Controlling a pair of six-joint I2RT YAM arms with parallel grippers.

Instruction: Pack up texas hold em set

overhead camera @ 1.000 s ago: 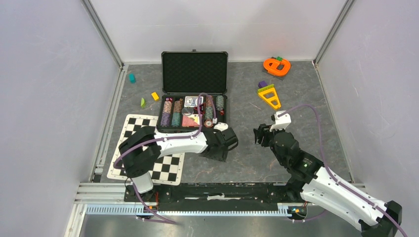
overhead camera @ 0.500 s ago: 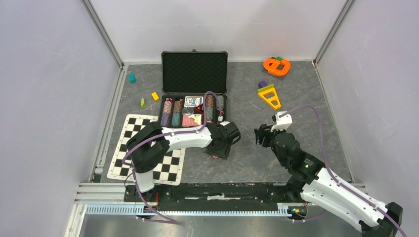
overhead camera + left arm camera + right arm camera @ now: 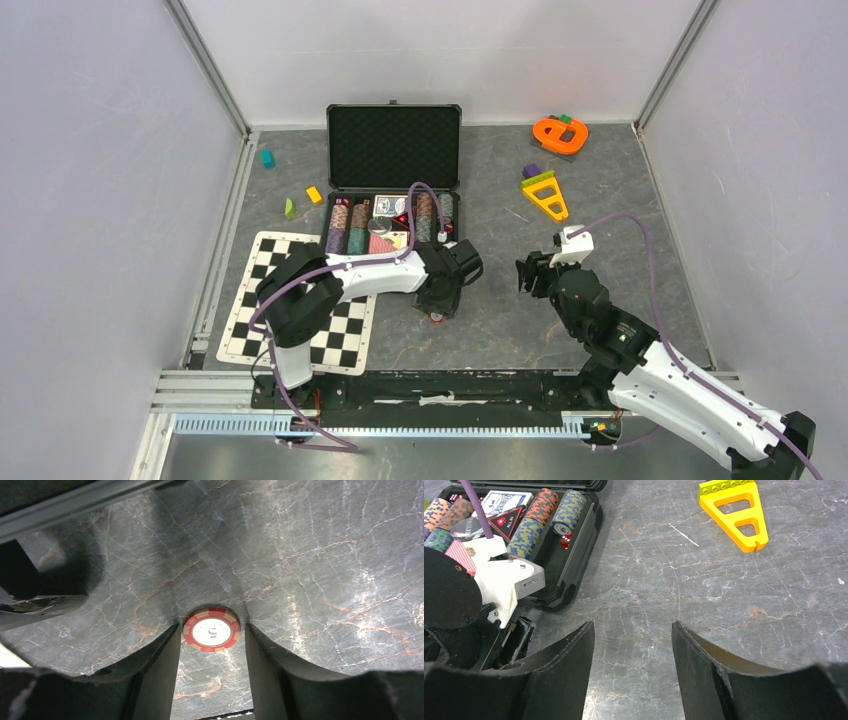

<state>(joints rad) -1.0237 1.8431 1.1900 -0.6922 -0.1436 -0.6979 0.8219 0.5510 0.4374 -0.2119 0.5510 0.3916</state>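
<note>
Texas hold em set (image 3: 394,148): the black case lies open at the far side of the surface (image 3: 500,300), with chip stacks (image 3: 531,530) and a card deck (image 3: 504,501) in its tray.
Loose chip (image 3: 211,630): red-white, flat on the surface, outside the case near its front corner; I judge it must go in.
Left tool (image 3: 212,634): low over the chip, jaws apart on both sides with thin gaps, nothing gripped yet.
Right tool (image 3: 633,630): open, empty, well apart, probably to leave room.

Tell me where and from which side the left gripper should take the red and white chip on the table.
Probably by the rim, at two opposite points, from straight above. The chip lies flat on the table, so only its thin edge can be pinched; the left gripper has a finger on either side of it.
</note>
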